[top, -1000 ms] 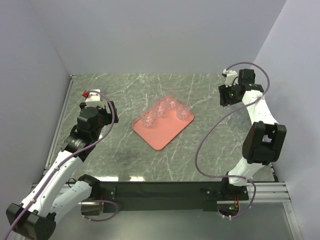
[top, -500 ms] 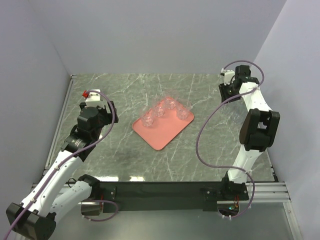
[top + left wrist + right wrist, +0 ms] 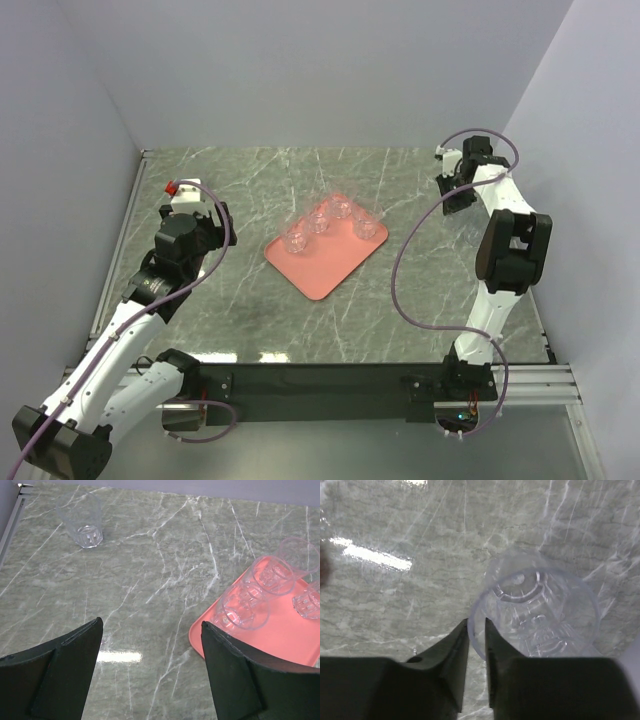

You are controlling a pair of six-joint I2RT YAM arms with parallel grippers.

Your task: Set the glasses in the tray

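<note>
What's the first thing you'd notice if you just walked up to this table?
The salmon-pink tray in the middle of the grey marble table, with four clear glasses standing on its far half. Then the right pincer at the far right, nipping the rim of a fifth glass.

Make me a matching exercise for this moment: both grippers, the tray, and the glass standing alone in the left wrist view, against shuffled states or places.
Things:
1. left gripper
2. right gripper
3. tray
4. lone glass

States or places:
a. stands on the table, off the tray
b. wide open, nothing between its fingers
c. carries four glasses
d. fingers close together astride the rim of the far-right glass

Pairs: 1-b, 2-d, 3-c, 4-a
</note>
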